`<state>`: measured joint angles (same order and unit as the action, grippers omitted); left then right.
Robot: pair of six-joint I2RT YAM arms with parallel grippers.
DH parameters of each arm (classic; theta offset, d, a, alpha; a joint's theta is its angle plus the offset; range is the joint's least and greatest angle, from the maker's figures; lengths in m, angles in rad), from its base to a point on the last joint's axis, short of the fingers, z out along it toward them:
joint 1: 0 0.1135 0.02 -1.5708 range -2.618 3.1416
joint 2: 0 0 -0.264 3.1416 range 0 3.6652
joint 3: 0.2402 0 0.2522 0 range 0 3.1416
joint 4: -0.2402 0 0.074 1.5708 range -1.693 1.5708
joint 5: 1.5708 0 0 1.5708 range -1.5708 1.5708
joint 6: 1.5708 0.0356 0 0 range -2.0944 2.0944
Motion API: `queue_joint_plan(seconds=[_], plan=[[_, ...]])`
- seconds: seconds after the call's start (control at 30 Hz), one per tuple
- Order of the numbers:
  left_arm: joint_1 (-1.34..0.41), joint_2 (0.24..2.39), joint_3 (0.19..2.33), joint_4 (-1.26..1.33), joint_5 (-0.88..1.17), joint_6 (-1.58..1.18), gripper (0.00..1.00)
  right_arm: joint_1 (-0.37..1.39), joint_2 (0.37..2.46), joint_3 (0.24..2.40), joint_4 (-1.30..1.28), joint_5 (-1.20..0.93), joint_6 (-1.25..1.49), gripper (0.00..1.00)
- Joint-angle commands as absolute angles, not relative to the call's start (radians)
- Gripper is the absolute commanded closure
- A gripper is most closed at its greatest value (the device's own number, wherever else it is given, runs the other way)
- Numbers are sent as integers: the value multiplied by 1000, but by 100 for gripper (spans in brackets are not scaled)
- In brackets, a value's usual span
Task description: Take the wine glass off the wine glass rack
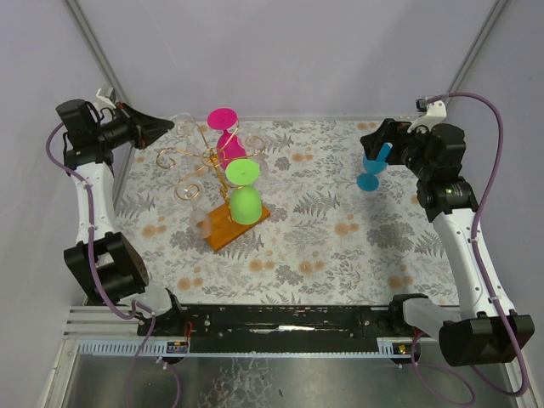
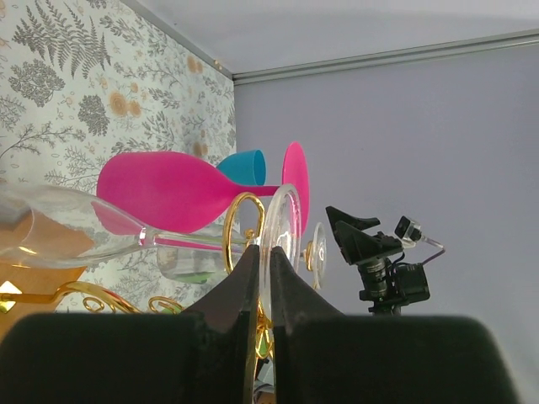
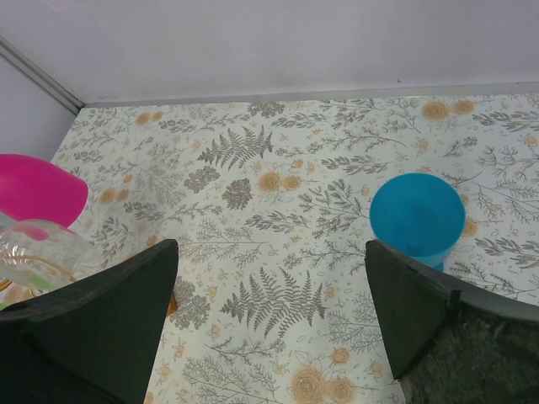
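Observation:
The wine glass rack [image 1: 201, 160] is a gold wire tree on an orange-brown wooden base [image 1: 228, 228] at the left of the table. Pink [image 1: 224, 129], green [image 1: 245, 192] and clear glasses hang on it. My left gripper [image 1: 167, 127] is shut on the round foot of a clear wine glass [image 1: 182, 125] at the rack's far left arm. In the left wrist view the fingertips [image 2: 249, 268] pinch that foot [image 2: 281, 225], whose stem still lies by a gold loop [image 2: 239, 220]. My right gripper [image 1: 380, 138] is open and empty.
A blue glass [image 1: 371, 168] stands upright on the floral cloth just below my right gripper; it shows by the right finger in the right wrist view [image 3: 417, 217]. A second clear glass [image 1: 204, 223] hangs low near the base. Grey walls close the far and side edges.

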<state>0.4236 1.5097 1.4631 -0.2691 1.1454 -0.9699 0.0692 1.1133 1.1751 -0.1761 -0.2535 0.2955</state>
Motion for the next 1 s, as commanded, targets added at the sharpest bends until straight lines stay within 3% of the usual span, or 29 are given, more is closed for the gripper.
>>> queue_joint_plan(seconds=[0.0, 0.97], plan=[[427, 1505, 1508, -178, 1172, -1015, 100, 66, 1085, 1212, -152, -256, 288, 1], [347, 1525, 1540, -198, 1175, -998, 100, 66, 1060, 1202, -176, -245, 272, 1]])
